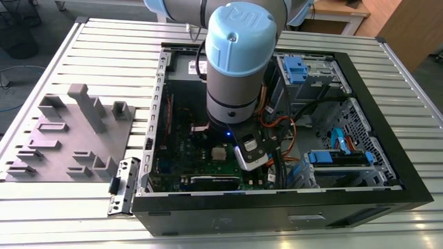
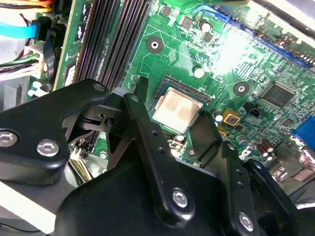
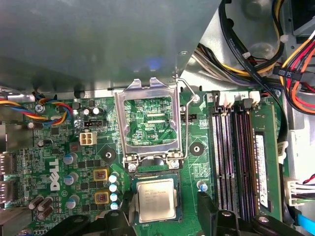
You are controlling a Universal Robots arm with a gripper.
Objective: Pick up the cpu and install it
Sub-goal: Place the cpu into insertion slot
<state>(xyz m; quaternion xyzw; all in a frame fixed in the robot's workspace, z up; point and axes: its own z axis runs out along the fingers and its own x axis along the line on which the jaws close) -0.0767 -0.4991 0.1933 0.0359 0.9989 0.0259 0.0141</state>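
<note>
Silvery-grey metal with a thin darker rim marks the cpu [image 3: 156,199], which lies flat in the socket [image 2: 192,90] on the green board [image 3: 194,167] inside the open computer case [image 1: 277,207]. It looks level rather than tilted. The socket's hinged metal frame [image 3: 119,118] stands flipped up just beside it, so nothing clamps the chip down yet. The memory slots [image 3: 224,157] run alongside, near but apart. The arm [image 1: 239,62] reaches down into the case, and its gripper [image 2: 173,115] hangs directly over the chip. The black fingers [image 2: 147,130] are spread to either side of the chip, with one right at the chip's edge and a gap visible between the other and the chip. The jaws are therefore apart and hold nothing. I judge the cpu to be light, thin and fully stiff, so it will not bend or sag. Its polished top would give the pads little friction. The contacts under the chip and in the socket are probably the fragile parts, so sideways scraping or a tilted seat is the main hazard. The sensible hold is on two opposite side edges, square and level, with only a gentle squeeze and no pressure on the corners.
</note>
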